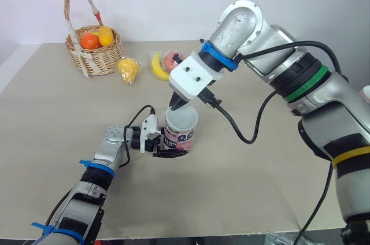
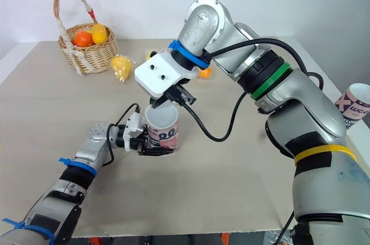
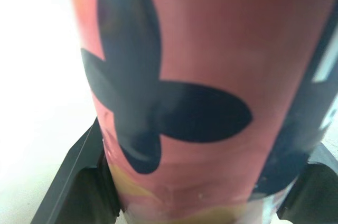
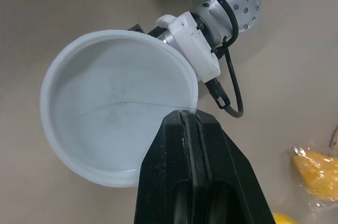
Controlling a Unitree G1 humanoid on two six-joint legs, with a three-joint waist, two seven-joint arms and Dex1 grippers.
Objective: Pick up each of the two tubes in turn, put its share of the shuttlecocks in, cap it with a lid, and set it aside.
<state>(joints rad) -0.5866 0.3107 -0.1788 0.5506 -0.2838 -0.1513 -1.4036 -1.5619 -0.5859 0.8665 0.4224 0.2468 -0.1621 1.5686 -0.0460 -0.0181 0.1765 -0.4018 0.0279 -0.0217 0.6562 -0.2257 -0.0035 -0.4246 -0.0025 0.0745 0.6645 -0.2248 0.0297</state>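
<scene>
A pink tube (image 1: 180,129) with a black pattern stands upright on the tan table (image 1: 260,187), just below the centre of the head views, its white lid facing up. The left gripper (image 1: 172,151) reaches in from the lower left of the frame and clamps the tube low on its side; in the left wrist view its black fingers (image 3: 79,182) sit against either flank of the tube, pinching it between them. The right gripper (image 4: 186,118) comes down from the upper right and hangs over the tube's lid, its two jaws pressed together with their tips touching the white rim on the far side. I cannot tell whether anything thin is caught between them. A second tube (image 2: 354,101) with the same pattern stands at the right edge of the right eye view, well apart from the first. In the upper left of the frame a wicker basket (image 1: 107,60) holds oranges (image 1: 89,40), and a bagged yellow fruit (image 1: 128,69) and a banana (image 1: 158,67) lie near it.
</scene>
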